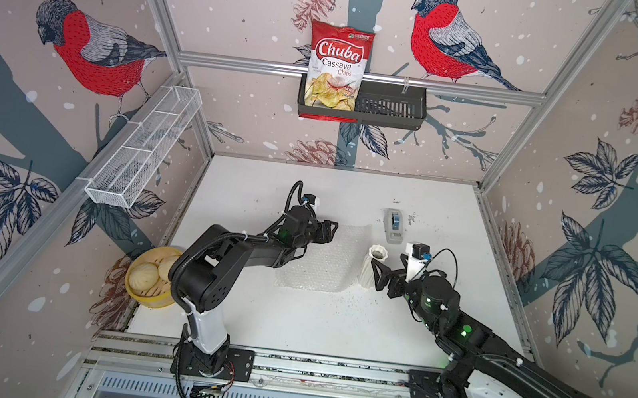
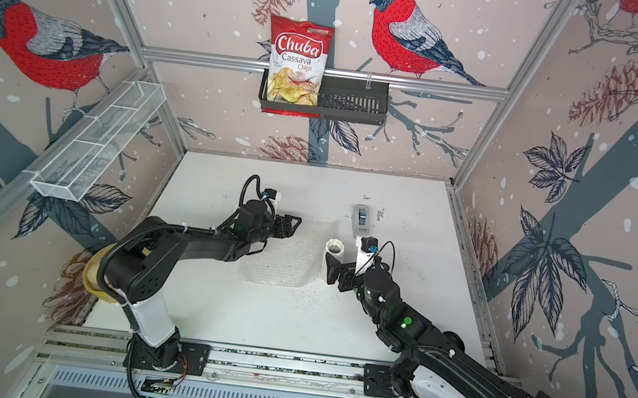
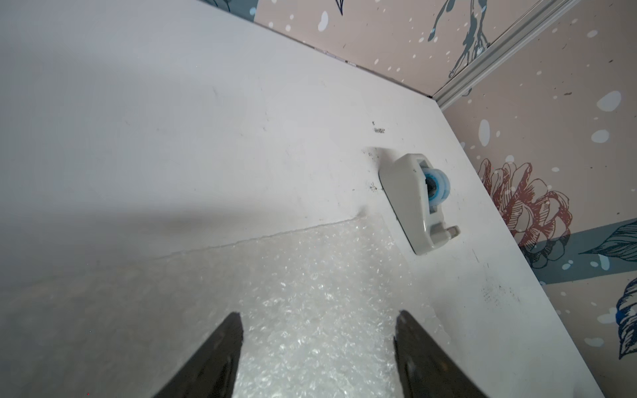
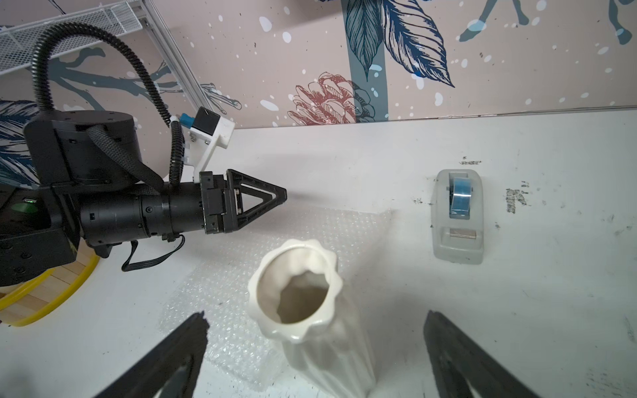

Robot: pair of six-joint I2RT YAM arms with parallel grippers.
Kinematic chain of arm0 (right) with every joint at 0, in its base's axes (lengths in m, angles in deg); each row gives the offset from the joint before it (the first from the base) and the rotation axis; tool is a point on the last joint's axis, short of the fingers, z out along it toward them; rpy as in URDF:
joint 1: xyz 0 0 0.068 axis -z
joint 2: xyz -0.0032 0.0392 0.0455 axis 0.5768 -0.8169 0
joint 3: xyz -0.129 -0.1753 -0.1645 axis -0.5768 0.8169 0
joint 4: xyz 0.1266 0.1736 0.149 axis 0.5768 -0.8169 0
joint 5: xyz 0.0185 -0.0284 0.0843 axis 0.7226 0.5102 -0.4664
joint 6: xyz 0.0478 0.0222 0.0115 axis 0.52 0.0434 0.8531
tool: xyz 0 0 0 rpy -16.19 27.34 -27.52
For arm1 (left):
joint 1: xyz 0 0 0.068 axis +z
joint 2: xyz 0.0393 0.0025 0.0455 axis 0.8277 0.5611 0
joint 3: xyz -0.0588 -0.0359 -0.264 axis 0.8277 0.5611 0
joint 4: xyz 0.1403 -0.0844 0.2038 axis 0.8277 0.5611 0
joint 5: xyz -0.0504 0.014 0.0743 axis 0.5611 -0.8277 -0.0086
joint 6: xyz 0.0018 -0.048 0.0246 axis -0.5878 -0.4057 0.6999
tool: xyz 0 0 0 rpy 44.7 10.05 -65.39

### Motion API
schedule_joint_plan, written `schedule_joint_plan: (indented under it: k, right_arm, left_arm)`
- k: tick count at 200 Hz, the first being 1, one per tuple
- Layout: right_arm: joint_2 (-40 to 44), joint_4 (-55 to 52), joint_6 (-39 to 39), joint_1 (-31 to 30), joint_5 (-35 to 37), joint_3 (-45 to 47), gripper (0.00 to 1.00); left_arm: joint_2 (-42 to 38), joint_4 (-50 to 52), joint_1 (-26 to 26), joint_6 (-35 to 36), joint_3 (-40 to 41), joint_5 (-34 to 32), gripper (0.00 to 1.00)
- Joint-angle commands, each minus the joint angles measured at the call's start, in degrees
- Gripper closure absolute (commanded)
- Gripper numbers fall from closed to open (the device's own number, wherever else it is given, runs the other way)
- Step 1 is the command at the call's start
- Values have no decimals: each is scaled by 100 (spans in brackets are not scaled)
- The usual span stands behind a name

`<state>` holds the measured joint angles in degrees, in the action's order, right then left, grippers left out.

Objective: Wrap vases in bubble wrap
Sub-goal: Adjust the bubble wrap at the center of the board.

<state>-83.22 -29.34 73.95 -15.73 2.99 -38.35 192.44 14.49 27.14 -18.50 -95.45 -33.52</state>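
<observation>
Closest to me, both arm bases sit on the rail [image 1: 328, 370] at the front of the white table [image 1: 292, 322]. Off the table's left edge I see a yellow bowl [image 1: 150, 276] of buns.

Further in, the right gripper [image 1: 376, 275] has its jaws spread wide on either side of the vase [image 4: 320, 344]. The right wrist view shows a gap between each finger and the ribbed wall, so it has hold of nothing. The vase stands upright at the right edge of the wrap [image 1: 321, 263], which lies flat mid-table. I cannot tell whether the vase's foot rests on the sheet or just beside it.

Over the wrap's far left part is the left gripper [image 3: 319, 314], jaws apart and nothing between them. Bubbles show below the fingers; the tips are clear of the sheet.

Beyond the vase, just past the wrap's far right corner, lies the dispenser [image 1: 394, 226]. On the back wall a black basket [image 1: 392, 107] holds a chip bag [image 1: 337, 66].
</observation>
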Motion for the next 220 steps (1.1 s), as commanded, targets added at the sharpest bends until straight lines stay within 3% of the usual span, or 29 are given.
schedule_joint_plan:
  k: [1, 56, 99, 123, 164, 192, 220]
  right_arm:
    - [-155, 424, -57, -47, 311, 132, 0]
    - [-871, 1305, -32, -59, 417, 347, 0]
    - [-1396, 1940, 25, -98, 509, 426, 0]
    - [-1724, 2303, 48, -121, 553, 424, 0]
    - [-2253, 2807, 57, -168, 782, 386, 1]
    - [-2466, 2949, -13, -243, 958, 382, 0]
    - [-2671, 3229, -13, -248, 1166, 439, 0]
  left_arm:
    - [180, -204, -10, -210, -37, 121, 30]
    - [252, 680, 55, -414, -9, -765, 30]
    - [-30, 2054, 741, -1185, 200, -1119, 32]
    - [-558, 2326, 895, -1392, 659, -1451, 33]
    - [-2151, 2835, 887, -2081, 1429, -2193, 32]
    - [-3170, 2515, 844, -1642, 1599, -2286, 30]
    - [-3535, 1890, 797, -758, 1639, -2086, 26]
